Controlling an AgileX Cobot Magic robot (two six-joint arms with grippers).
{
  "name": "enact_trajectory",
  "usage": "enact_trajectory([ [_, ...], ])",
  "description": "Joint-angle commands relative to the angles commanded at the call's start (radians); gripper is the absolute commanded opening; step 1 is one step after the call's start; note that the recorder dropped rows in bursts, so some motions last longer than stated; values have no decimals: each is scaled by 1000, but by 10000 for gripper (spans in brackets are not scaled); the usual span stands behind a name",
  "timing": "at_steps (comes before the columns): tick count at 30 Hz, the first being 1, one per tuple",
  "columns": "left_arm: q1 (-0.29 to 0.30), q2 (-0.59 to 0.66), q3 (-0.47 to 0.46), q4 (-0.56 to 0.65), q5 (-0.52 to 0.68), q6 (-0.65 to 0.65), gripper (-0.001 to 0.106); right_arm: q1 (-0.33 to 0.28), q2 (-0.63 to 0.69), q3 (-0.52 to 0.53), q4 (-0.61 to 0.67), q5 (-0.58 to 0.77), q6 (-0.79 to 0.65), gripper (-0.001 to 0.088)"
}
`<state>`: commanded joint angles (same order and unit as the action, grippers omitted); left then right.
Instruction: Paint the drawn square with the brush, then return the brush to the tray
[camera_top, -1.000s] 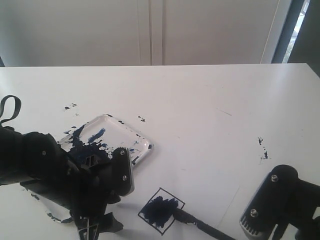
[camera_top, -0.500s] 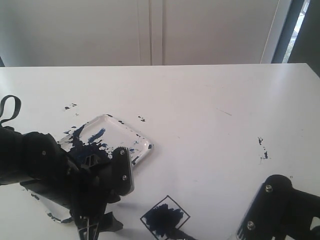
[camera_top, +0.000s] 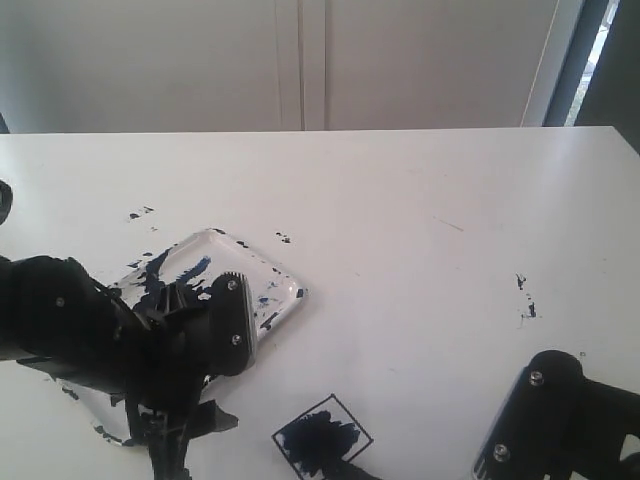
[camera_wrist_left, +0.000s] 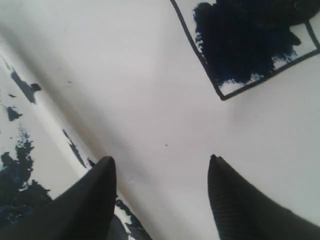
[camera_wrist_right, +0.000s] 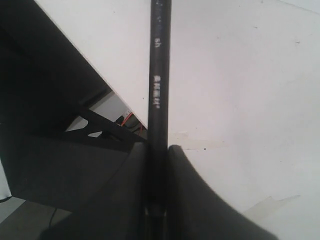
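The right fingers (camera_wrist_right: 192, 195) grip the long black-handled paintbrush (camera_wrist_right: 159, 75), its tip at the small black-outlined square (camera_top: 322, 437), which is partly painted dark blue. The left fingers (camera_wrist_left: 92, 200) are spread open and empty over the white surface (camera_top: 420, 200), beside the clear paint-smeared plastic tray (camera_top: 283, 272).

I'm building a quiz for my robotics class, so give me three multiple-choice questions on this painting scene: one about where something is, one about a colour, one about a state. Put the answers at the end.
1. Where is the drawn square relative to the tray?
A. inside it
B. on the bare table, nearer the camera than the tray
C. behind it, by the wall

2. What colour is the paint in the square?
A. red
B. yellow
C. dark blue

3. What is the right hand doing?
A. gripping the brush by its handle
B. standing open and empty
C. gripping the tray's rim

Answers:
1. B: the exterior view shows the square on the table in front of the tray.
2. C: the left wrist view shows a dark blue blotch inside the outline.
3. A: the right wrist view shows both fingers pressed against the black handle.
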<state>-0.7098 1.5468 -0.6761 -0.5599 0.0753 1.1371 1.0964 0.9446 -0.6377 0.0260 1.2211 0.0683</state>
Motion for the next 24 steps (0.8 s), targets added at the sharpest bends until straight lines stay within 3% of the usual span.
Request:
enact_trajectory([
  [6,0,-3,2,15,121,-228,587,0,0,0,0,0,6,0],
  [9,0,-3,2,137,133,-359,586,0,0,0,0,0,9,0],
  [12,0,2,2,334,162,-563,586,0,0,-8,0,0,10,0],
  [24,0,85,5,353,161,-590,586,0,0,-90,0,0,25,0],
])
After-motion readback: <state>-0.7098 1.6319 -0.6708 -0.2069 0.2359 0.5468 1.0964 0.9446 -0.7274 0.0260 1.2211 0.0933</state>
